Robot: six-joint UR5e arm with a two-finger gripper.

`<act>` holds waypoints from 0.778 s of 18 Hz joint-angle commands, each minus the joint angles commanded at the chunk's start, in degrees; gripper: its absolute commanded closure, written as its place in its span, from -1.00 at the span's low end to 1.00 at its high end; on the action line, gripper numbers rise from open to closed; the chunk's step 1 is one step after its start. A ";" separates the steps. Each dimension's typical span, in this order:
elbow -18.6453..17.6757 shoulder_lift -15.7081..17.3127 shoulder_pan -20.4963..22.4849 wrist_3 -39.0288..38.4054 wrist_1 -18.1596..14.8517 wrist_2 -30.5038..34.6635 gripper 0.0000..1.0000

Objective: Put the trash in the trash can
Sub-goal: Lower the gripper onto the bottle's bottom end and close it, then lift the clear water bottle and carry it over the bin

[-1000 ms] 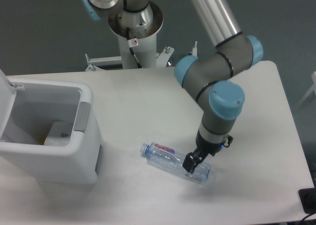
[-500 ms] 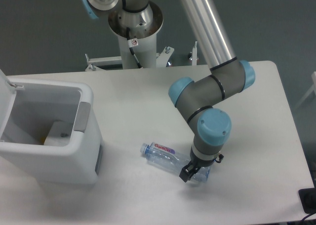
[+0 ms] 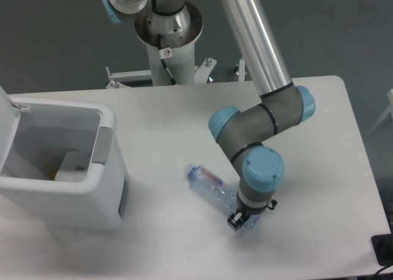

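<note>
The clear plastic water bottle lies slanted on the white table, its blue cap toward the upper left and its base under my wrist. My gripper points straight down at the bottle's base end and looks shut on it, though the wrist hides most of the fingers. The trash can, a large white bin with a grey side panel, stands open at the left, well apart from the bottle. A whitish object lies inside the trash can; I cannot tell whether it is the pouch.
The bin's raised lid stands at the far left edge. The arm's base pedestal rises behind the table's back edge. A black object sits off the table's lower right corner.
The gripper came down onto the bottle's base end and shifted slightly toward the front. The bottle swung from nearly level to a steeper slant, its cap end now higher in the frame.
</note>
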 joint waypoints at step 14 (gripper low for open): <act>6.05 8.87 0.70 0.88 0.00 -7.45 -0.04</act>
